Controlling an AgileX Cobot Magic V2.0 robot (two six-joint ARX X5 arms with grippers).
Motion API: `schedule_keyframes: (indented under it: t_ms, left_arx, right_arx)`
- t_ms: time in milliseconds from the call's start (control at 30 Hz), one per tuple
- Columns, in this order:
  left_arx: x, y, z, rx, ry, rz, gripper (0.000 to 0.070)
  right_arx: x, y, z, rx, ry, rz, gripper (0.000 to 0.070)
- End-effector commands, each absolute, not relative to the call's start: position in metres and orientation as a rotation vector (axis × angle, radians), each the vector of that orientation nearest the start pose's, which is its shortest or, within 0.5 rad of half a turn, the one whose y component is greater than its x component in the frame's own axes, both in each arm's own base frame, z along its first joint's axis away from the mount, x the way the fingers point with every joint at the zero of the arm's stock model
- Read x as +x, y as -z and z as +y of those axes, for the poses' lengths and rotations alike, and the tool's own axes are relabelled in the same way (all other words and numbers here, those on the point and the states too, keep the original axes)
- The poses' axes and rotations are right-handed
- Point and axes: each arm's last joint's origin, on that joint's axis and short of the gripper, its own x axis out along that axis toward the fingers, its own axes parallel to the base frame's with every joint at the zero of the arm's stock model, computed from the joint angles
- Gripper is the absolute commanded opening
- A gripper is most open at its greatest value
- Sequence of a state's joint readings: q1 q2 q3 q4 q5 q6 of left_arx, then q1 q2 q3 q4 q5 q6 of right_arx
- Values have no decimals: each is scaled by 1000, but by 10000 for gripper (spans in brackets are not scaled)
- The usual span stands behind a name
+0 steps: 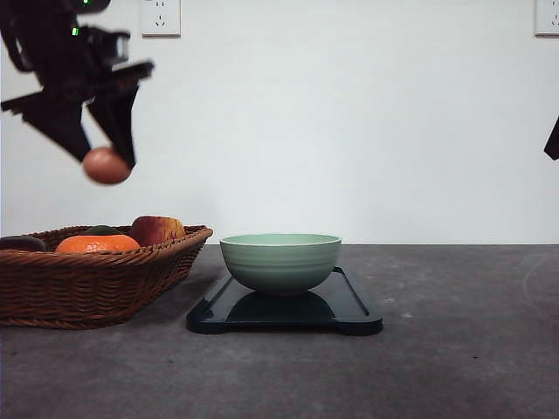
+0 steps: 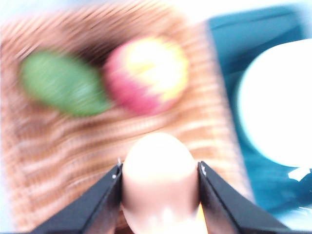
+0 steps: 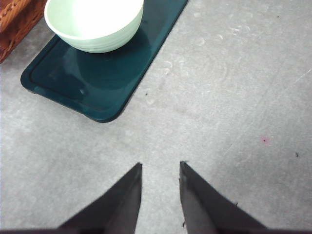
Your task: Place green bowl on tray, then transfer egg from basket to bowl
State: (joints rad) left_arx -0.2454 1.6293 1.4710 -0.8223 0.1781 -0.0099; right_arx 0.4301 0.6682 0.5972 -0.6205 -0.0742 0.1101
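Egg [image 1: 106, 165], pale brown, held aloft in the left gripper [image 1: 109, 161], high above the basket [image 1: 96, 284] and clear of its contents; blurred in front view. Left wrist view: egg [image 2: 160, 183] pinched between the 2 dark fingers [image 2: 95, 204], one on each side, both touching the shell; jaws parted only by the egg's width. Below it in that view, blurred wicker of the basket [image 2: 58, 161], a red-and-yellow apple [image 2: 146, 75] and a green oval item [image 2: 63, 83] lying side by side in it. Front view shows the basket at the table's left with an orange fruit [image 1: 97, 243], the apple [image 1: 157, 230] and a dark item at the far left edge, too cut off to identify. Green bowl [image 1: 280, 262] stands upright on the tray [image 1: 349, 314], just right of the basket, not touching it; bowl interior not visible from the front. Right wrist view: bowl [image 3: 95, 24] sits toward one end of the tray [image 3: 97, 83], the rest of the tray bare and glossy; basket corner [image 3: 17, 22] beside it. Right gripper [image 3: 160, 168] hangs over bare grey table [image 3: 234, 97], well apart from the tray, its 2 fingers a narrow gap apart with nothing between them. Front view catches only a dark sliver of the right arm [image 1: 552, 140] at the frame's right edge. White wall behind, with 2 sockets [image 1: 160, 16].
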Motion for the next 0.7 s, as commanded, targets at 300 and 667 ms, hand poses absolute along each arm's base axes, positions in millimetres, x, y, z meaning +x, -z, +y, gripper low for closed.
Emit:
schedule_keyframes:
  t_ms: [300, 667]
  left_arx:
    - [322, -341, -140, 33, 674, 724, 142]
    - [318, -334, -202, 125, 815, 584, 141]
  right_arx:
    - [123, -248, 59, -11, -442, 711, 149]
    - [123, -248, 59, -11, -442, 711, 149]
